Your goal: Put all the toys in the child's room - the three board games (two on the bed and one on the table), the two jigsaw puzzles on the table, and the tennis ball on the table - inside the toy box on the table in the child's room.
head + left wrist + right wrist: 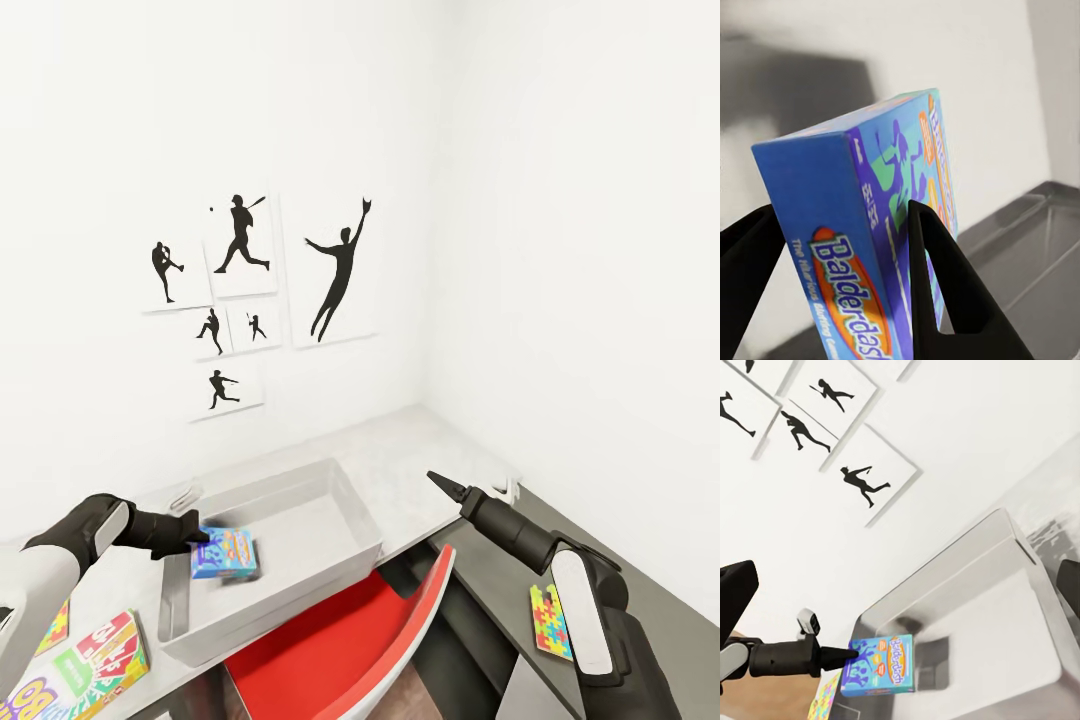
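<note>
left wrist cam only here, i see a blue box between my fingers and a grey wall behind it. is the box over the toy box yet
Observer: Yes. In the head view the blue board game hangs above the toy box, over its left end.
Operator: anything already in the tray
Observer: None that I can see; the right wrist view shows its floor bare under the game's shadow.
Operator: where's my other arm
Observer: The right gripper is off to the right, above the table, holding nothing.
</note>
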### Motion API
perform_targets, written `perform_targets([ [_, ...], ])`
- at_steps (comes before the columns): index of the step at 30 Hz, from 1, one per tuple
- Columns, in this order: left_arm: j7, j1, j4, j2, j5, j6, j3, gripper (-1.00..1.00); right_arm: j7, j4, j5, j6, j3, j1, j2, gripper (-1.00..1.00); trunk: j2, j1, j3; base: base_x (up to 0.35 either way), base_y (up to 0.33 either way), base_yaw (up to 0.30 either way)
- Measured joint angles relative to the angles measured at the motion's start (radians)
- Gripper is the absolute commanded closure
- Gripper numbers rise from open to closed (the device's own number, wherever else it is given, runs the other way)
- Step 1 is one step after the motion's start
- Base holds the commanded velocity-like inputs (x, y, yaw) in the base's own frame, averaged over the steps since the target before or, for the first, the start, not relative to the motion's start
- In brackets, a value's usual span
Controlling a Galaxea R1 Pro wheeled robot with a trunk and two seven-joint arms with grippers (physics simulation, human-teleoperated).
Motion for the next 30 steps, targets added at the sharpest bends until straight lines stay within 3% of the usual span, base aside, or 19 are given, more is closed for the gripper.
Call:
perform_targets([
  [30, 0.000, 0.000, 0.000, 0.000, -0.002, 0.001, -0.003, 1.00, -0.001, 0.000, 0.000, 0.000, 0.001, 0.000, 0.000, -1.00, 0.000, 0.000, 0.000, 0.000, 0.000, 0.000],
])
